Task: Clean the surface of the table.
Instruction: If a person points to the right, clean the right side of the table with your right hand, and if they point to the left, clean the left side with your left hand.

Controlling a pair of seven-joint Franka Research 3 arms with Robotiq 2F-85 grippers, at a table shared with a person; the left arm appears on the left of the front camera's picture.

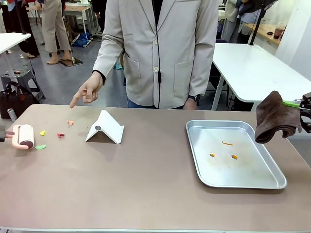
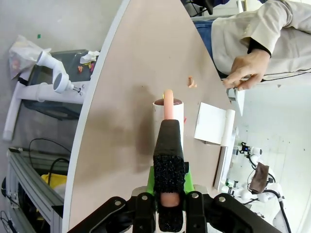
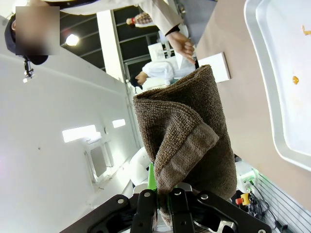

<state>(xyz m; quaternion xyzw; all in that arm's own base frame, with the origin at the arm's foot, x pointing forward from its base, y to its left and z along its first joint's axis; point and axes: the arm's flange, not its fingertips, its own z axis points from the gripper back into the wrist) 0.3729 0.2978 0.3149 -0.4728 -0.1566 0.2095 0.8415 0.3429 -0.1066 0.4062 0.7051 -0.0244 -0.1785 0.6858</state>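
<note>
Mid table (image 1: 146,189) free btw stand (image 1: 105,128), tray (image 1: 241,167)

Table layout, left end to right end

On the table (image 1: 136,184), the stand (image 1: 104,128) sits left of centre toward the far edge, with small scraps (image 1: 60,135) between it and the roller (image 1: 23,136) at the left end. The tray (image 1: 252,165) lies right of centre, with three bits (image 1: 227,143) in it (all near its middle). The cloth (image 1: 274,116) hangs at the right end, by the tray's far right corner. A person's hand (image 1: 88,91) points down behind the scraps.
</note>
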